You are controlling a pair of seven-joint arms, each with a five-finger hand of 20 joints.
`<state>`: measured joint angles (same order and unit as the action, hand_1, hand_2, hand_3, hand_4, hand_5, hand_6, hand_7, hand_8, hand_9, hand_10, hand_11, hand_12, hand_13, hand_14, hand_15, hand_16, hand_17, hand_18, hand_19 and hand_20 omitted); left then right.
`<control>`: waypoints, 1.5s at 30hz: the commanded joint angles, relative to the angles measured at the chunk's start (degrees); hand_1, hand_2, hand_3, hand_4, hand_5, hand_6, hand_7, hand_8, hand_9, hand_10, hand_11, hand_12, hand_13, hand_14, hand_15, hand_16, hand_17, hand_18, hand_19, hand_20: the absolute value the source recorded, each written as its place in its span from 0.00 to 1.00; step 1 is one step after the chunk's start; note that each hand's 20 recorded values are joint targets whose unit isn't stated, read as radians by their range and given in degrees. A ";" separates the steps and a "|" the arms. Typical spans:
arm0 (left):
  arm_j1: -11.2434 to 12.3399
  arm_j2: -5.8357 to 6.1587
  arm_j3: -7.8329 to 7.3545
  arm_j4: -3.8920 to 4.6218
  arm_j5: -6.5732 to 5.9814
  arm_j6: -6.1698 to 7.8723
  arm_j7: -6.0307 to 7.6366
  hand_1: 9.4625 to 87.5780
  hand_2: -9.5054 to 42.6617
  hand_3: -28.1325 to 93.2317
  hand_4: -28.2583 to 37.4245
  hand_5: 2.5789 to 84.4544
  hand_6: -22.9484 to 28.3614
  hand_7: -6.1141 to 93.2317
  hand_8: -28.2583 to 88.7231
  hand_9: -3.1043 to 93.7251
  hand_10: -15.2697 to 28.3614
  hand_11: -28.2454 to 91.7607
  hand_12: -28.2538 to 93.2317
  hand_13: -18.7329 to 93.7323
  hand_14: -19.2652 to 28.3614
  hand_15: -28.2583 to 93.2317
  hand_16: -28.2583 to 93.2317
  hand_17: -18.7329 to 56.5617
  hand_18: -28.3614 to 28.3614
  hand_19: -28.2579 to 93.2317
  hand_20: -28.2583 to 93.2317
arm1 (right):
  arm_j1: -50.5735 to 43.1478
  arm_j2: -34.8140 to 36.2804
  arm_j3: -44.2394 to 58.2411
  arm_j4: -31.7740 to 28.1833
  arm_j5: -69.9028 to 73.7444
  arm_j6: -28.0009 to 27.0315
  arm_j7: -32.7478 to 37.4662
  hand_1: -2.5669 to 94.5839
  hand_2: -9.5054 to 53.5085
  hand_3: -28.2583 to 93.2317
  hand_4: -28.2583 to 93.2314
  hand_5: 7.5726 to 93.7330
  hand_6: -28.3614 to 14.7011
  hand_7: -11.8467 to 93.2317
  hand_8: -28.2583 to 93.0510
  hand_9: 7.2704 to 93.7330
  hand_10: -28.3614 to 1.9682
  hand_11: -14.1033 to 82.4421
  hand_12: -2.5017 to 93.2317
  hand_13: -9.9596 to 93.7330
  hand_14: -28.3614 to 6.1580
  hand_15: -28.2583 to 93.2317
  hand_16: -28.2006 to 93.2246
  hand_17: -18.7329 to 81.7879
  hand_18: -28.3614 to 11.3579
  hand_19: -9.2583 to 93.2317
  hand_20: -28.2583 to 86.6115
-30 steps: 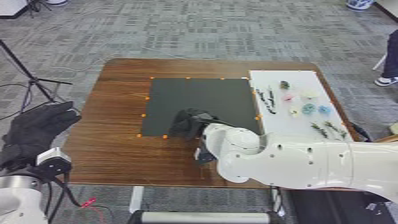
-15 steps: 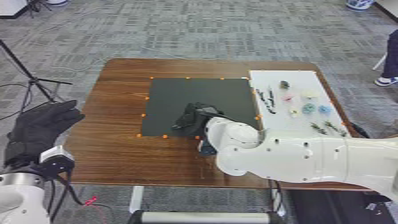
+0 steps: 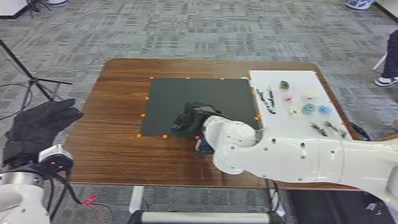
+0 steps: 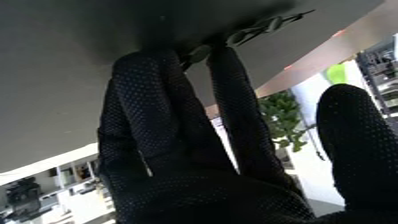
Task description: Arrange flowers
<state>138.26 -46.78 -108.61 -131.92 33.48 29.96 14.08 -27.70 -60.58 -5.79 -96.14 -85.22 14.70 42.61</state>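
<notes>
My right hand (image 3: 194, 119) is low over the near part of the black mat (image 3: 182, 92). In the right wrist view, the straight fingers of the right hand (image 4: 164, 115) reach to the dark mat surface (image 4: 62, 75), with the thumb standing apart. A dark leafy sprig (image 4: 253, 31) lies on the mat by the fingertips, partly hidden behind them. My left hand (image 3: 40, 125) is off the table's left side with relaxed fingers. On the white sheet (image 3: 298, 80) are small flowers, among them a blue one (image 3: 308, 108) and a pink one (image 3: 288, 97), and green sprigs (image 3: 329, 131).
Dark long pieces (image 3: 266, 101) lie along the white sheet's left side. Small orange markers edge the mat on the brown table (image 3: 115, 125). The white right arm (image 3: 293, 159) spans the table's near right part. A black tripod (image 3: 34, 80) stands beyond the left edge.
Over the past second my right hand has shifted slightly to the right and away from me over the mat, with little motion in the last half second. The left hand has barely moved.
</notes>
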 commanded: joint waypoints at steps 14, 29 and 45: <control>-1.55 2.11 0.67 0.80 -0.69 -0.73 1.06 0.20 0.32 0.95 0.10 0.66 0.74 0.27 0.15 0.54 0.85 0.60 0.33 0.48 0.92 0.74 0.14 0.19 0.82 0.62 0.33 | -0.38 -4.36 -3.51 -1.01 -1.17 2.77 -2.81 0.16 0.38 0.89 0.05 0.63 0.44 0.22 0.12 0.62 0.29 0.35 0.17 0.59 0.18 0.84 0.35 0.28 0.00 0.79 0.45; -4.11 2.08 2.33 1.43 -0.23 -1.45 0.47 0.20 0.32 0.95 0.10 0.66 0.74 0.27 0.15 0.54 0.85 0.60 0.33 0.48 0.92 0.74 0.14 0.19 0.82 0.62 0.34 | 3.27 -5.90 -5.94 1.28 0.53 5.72 -2.44 0.16 0.38 0.90 0.05 0.62 0.44 0.22 0.12 0.61 0.30 0.35 0.17 0.58 0.18 0.84 0.35 0.28 0.00 0.80 0.45; 2.45 -0.36 -0.79 -0.79 2.54 -1.09 -1.82 0.19 0.32 0.95 0.10 0.65 0.74 0.27 0.15 0.53 0.85 0.60 0.33 0.48 0.92 0.74 0.14 0.18 0.82 0.62 0.34 | 4.02 -1.26 -2.32 -5.97 -3.93 7.16 0.57 0.15 0.33 0.90 0.05 0.36 0.68 0.25 0.12 0.53 0.02 0.33 0.17 0.52 0.00 0.82 0.33 0.26 0.00 0.75 0.46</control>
<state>136.48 -45.19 -107.95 -131.40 33.21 29.56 14.37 -24.84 -65.05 -11.53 -97.83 -86.53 20.38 43.22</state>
